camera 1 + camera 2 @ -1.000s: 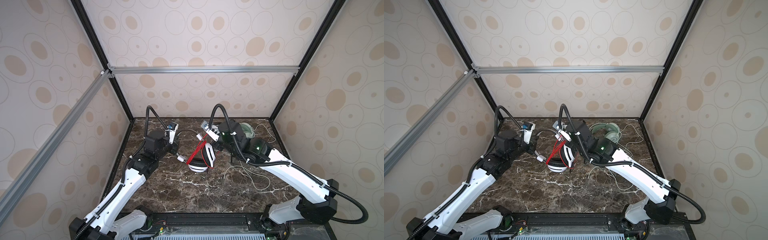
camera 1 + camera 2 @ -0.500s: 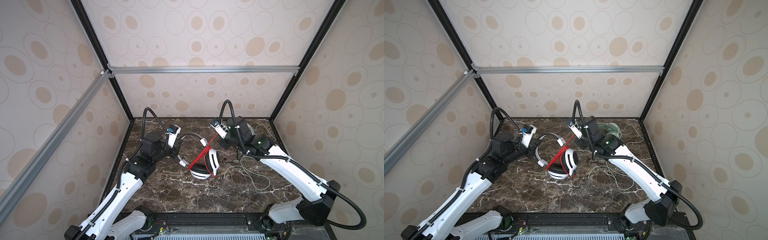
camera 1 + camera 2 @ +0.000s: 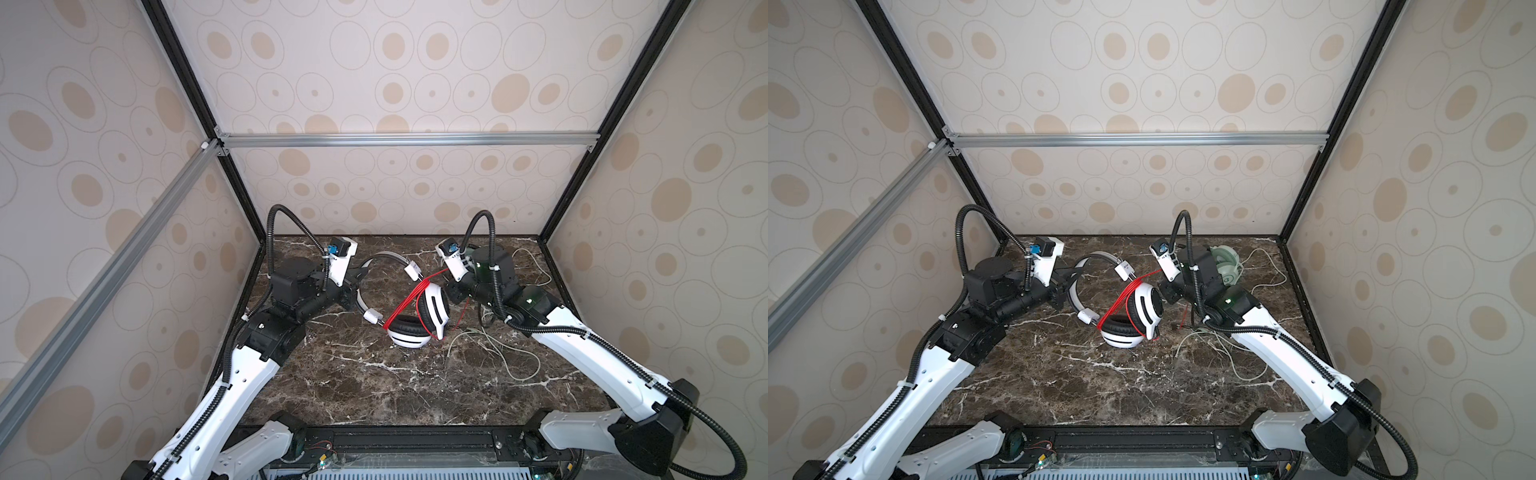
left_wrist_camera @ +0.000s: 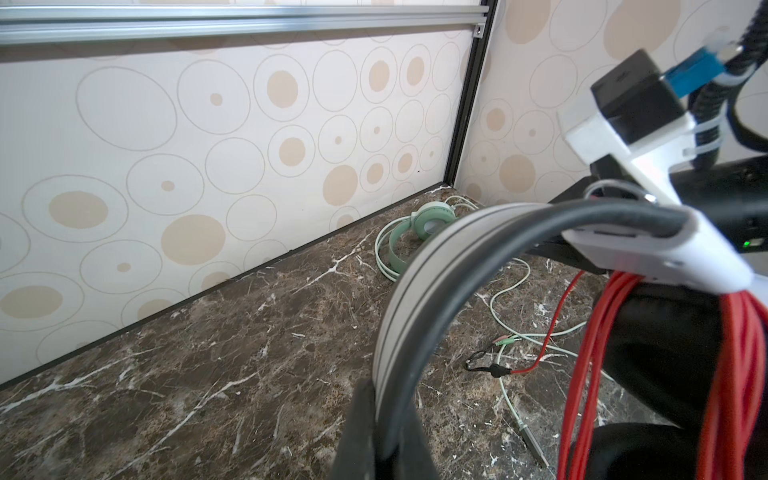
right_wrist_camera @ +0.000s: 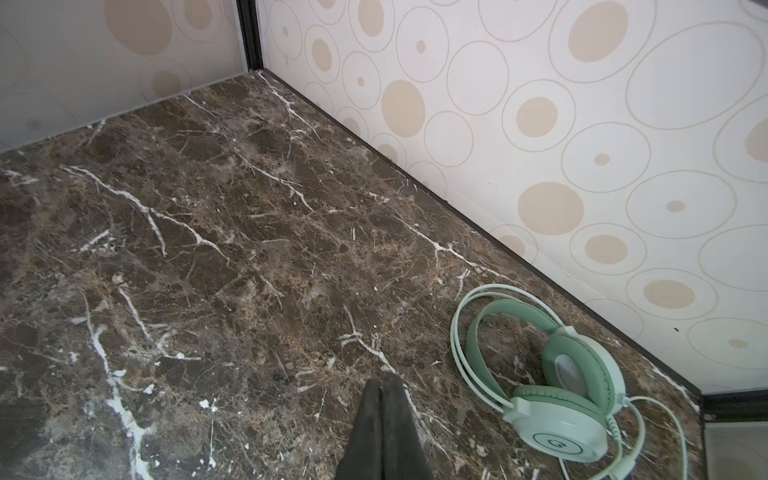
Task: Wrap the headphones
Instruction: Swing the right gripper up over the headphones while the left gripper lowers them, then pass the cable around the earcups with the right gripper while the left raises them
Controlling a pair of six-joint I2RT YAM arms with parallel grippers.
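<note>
Above the marble table [image 3: 374, 395], the white headset [image 3: 432, 309] is held near the middle, its headband [image 4: 415, 282] clamped by the left gripper [image 4: 384, 440]. The mint-green headset [image 5: 573, 399] is laid at the back right corner. The right gripper [image 5: 384, 388] is pressed together; whether the red cord [image 3: 405, 309] is pinched cannot be told.

Lab booth: wallpapered panels [image 3: 415, 83], aluminium frame [image 3: 407, 139]
</note>
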